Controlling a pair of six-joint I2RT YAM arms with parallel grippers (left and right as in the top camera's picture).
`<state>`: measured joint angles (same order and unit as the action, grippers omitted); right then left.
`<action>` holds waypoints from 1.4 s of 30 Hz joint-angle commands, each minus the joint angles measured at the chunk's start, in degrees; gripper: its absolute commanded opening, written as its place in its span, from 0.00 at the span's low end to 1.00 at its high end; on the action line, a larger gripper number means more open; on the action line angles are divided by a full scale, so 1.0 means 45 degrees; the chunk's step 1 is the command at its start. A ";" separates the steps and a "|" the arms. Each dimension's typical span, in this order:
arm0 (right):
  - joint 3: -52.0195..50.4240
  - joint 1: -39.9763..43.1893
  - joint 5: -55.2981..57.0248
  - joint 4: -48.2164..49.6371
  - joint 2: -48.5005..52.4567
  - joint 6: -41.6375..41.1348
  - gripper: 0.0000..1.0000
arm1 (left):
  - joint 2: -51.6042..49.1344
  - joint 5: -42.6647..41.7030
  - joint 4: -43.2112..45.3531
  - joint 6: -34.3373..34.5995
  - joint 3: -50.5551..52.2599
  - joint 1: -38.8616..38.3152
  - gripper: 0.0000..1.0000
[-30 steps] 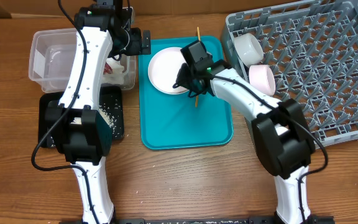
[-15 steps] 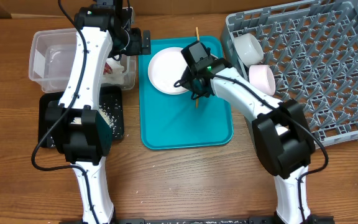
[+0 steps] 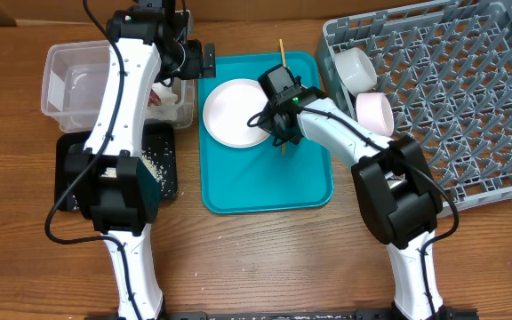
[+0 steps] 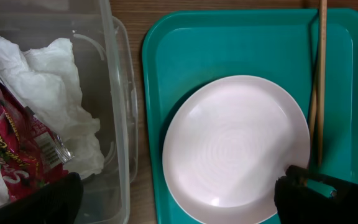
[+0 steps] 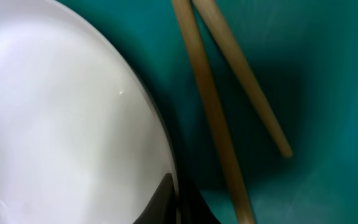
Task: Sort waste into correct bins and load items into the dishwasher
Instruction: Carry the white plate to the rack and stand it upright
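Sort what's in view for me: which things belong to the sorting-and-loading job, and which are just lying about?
Job: pale pink plate, gripped at its rim by the right fingers; chopsticks; white bowl and pale cup in the dish rack; napkin and red wrapper in the clear tub; rice in the black tray.
Lying about: teal serving tray; wooden table.

place: robot lab bench | evidence: two arms (image 3: 123,98); wooden table (image 3: 265,258); dish rack (image 3: 469,98)
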<state>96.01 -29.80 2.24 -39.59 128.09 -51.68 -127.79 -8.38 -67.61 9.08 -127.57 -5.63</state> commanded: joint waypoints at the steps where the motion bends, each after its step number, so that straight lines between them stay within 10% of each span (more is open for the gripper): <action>1: 0.0578 0.0646 0.0160 -0.0102 -0.1088 0.1729 0.04 | 0.0136 -0.0136 0.0044 0.0078 -0.0282 -0.0097 1.00; 16: 0.2064 0.4532 0.3240 -0.1564 -0.7223 0.8981 0.04 | 0.0136 -0.0136 0.0044 0.0078 -0.0282 -0.0097 1.00; 25: 0.1365 0.5775 0.8019 -0.0554 -0.6091 1.4353 0.04 | 0.0136 -0.0136 0.0039 0.0078 -0.0282 -0.0092 1.00; 42: 0.1151 0.5819 1.0802 0.2433 -0.2487 1.7078 0.04 | 0.0136 -0.0136 0.0044 0.0078 -0.0282 -0.0092 1.00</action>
<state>100.88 -3.79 48.29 -28.73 114.87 22.98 -127.79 -8.38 -67.61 9.08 -127.57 -5.63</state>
